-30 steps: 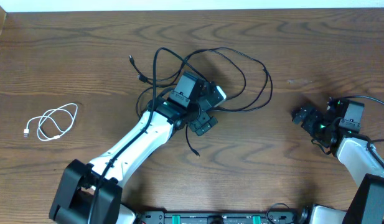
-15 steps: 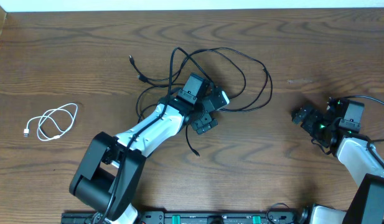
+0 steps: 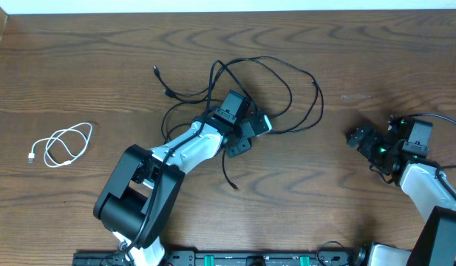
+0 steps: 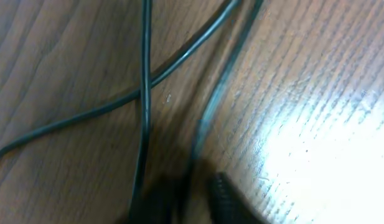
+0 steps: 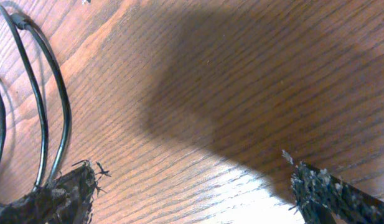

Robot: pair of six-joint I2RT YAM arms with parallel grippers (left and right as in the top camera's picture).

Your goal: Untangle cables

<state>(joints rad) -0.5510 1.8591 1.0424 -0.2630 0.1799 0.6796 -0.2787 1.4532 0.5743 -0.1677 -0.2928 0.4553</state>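
Note:
Long black cables (image 3: pixel 290 92) lie looped over each other at mid-table, with loose ends at the back left (image 3: pixel 156 72) and the front (image 3: pixel 232 182). My left gripper (image 3: pixel 250 130) is down in the tangle's near side. In the left wrist view its blurred fingers (image 4: pixel 226 198) stand close together on a black cable (image 4: pixel 201 127) that runs down between them. A white cable (image 3: pixel 62 145) lies coiled apart at the far left. My right gripper (image 3: pixel 359 138) rests open to the right of the tangle, with bare wood between its fingertips (image 5: pixel 64 196).
In the right wrist view two black cable loops (image 5: pixel 48 93) curve past the left fingertip. The thick black wire (image 3: pixel 442 118) of the right arm trails off at the right edge. The wooden table's back edge (image 3: pixel 228 12) runs along the top.
My left gripper has gone from open to shut amid the black cables, and it has come down lower over the tangle. The cable loop behind it has shifted right. The right arm is still.

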